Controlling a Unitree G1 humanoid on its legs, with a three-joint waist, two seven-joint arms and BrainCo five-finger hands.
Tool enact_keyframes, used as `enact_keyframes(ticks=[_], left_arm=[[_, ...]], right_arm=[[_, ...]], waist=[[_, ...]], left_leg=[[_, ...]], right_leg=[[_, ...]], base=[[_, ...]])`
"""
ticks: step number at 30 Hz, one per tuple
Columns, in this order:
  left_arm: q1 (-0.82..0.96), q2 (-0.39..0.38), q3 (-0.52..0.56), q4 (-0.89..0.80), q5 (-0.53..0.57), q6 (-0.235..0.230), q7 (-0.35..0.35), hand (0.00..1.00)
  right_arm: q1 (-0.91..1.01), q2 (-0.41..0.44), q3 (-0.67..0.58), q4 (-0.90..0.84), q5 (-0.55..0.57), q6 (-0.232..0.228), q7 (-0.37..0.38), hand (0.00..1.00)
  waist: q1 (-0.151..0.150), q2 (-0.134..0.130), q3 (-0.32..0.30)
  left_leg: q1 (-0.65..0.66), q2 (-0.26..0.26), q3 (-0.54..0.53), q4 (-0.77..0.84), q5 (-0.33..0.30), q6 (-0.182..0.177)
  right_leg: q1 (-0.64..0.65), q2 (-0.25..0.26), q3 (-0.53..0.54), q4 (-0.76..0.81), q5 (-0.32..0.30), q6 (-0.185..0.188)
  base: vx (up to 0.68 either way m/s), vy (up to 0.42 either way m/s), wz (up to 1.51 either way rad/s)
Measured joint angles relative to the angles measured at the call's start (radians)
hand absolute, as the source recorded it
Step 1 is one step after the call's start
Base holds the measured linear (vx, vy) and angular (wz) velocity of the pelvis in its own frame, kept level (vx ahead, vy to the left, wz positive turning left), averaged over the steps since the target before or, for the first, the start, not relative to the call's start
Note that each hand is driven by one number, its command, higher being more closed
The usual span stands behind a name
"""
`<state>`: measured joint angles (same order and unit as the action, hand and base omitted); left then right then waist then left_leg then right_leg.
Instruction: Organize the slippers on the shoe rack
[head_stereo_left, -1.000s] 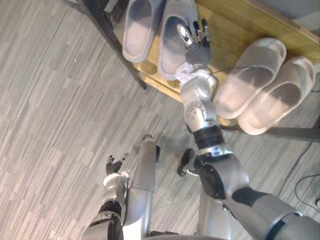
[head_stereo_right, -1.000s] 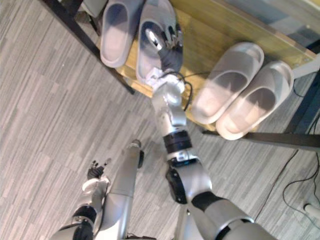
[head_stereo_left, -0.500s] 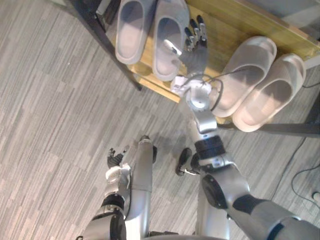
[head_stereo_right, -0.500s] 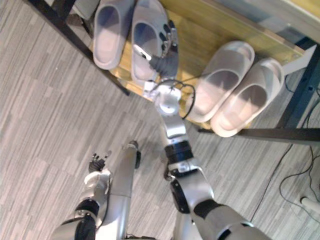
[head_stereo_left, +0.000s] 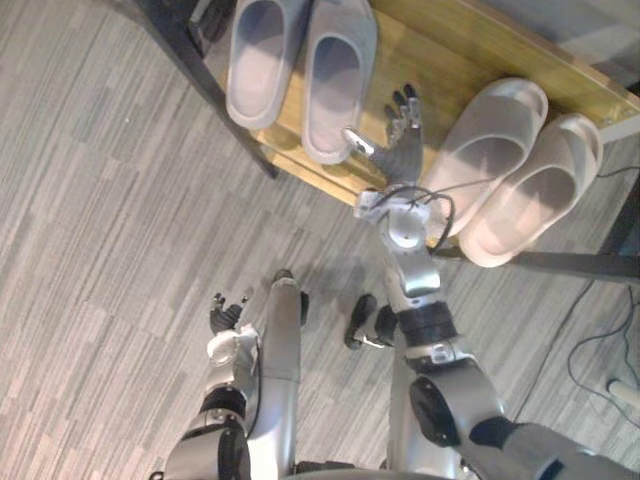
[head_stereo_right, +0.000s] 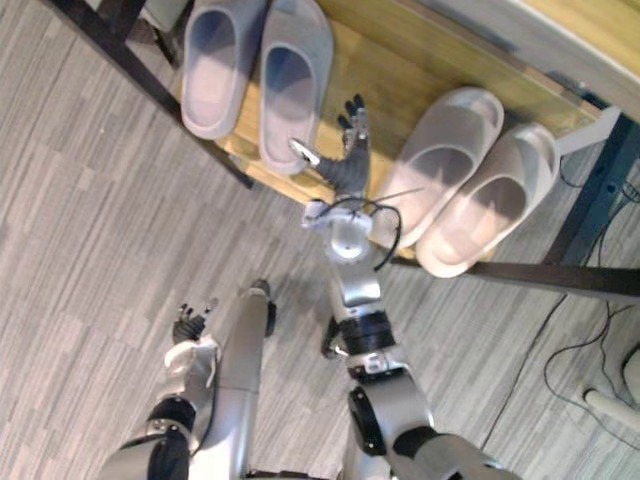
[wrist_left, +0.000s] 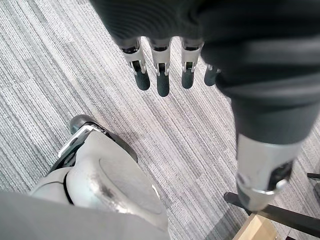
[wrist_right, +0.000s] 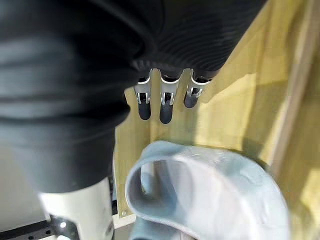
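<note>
1. On the shoe rack (head_stereo_left: 440, 48), the grey slippers (head_stereo_left: 338, 75) sit side by side at my left, and the pale slippers (head_stereo_left: 490, 150) are paired at my right.
2. My right hand (head_stereo_left: 400, 152) hovers between the two pairs, fingers straight and grasping nothing, thumb just beside a grey heel.
3. My left hand (head_stereo_left: 226, 318) hangs low over the floor (head_stereo_left: 100, 200), fingers relaxed and released.

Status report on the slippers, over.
Right hand open over shoe rack, between pairs. Left hand open, low over floor. Grey slippers, pale slippers paired on it.
</note>
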<state>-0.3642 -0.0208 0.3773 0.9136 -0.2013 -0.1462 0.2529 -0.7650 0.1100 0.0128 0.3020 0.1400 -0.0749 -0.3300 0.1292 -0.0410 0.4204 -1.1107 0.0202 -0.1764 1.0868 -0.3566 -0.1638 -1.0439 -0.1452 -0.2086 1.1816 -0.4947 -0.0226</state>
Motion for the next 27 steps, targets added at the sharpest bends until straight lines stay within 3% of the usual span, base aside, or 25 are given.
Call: enact_keyframes(ticks=[11, 21, 27], left_arm=[[0.0, -0.004, -0.005, 0.002, -0.02, 0.0, -0.001, 0.0], [-0.009, -0.015, -0.024, -0.022, -0.037, -0.003, -0.003, 0.0], [-0.015, -0.019, -0.043, -0.021, -0.036, -0.015, -0.003, 0.0]], right_arm=[[-0.082, -0.002, -0.02, 0.135, 0.2, -0.055, 0.034, 0.0], [-0.269, -0.007, -0.16, 0.24, 0.413, -0.101, 0.037, 0.0], [-0.315, -0.019, -0.166, 0.27, 0.423, -0.103, 0.049, 0.0]], waist=[[0.008, 0.007, 0.005], [0.038, 0.033, 0.016], [0.051, 0.039, 0.019]], left_leg=[[-0.014, -0.018, -0.007, 0.017, 0.0, 0.001], [-0.073, -0.051, -0.035, 0.055, 0.003, -0.004], [-0.075, -0.053, -0.035, 0.071, 0.004, -0.004]], right_leg=[[-0.007, -0.018, -0.006, 0.026, -0.013, 0.013], [-0.051, -0.05, -0.029, 0.081, -0.029, -0.004], [-0.054, -0.054, -0.029, 0.101, -0.036, -0.01]], base=[[-0.01, 0.012, 0.05], [-0.01, 0.009, 0.12], [0.0, 0.0, 0.0]])
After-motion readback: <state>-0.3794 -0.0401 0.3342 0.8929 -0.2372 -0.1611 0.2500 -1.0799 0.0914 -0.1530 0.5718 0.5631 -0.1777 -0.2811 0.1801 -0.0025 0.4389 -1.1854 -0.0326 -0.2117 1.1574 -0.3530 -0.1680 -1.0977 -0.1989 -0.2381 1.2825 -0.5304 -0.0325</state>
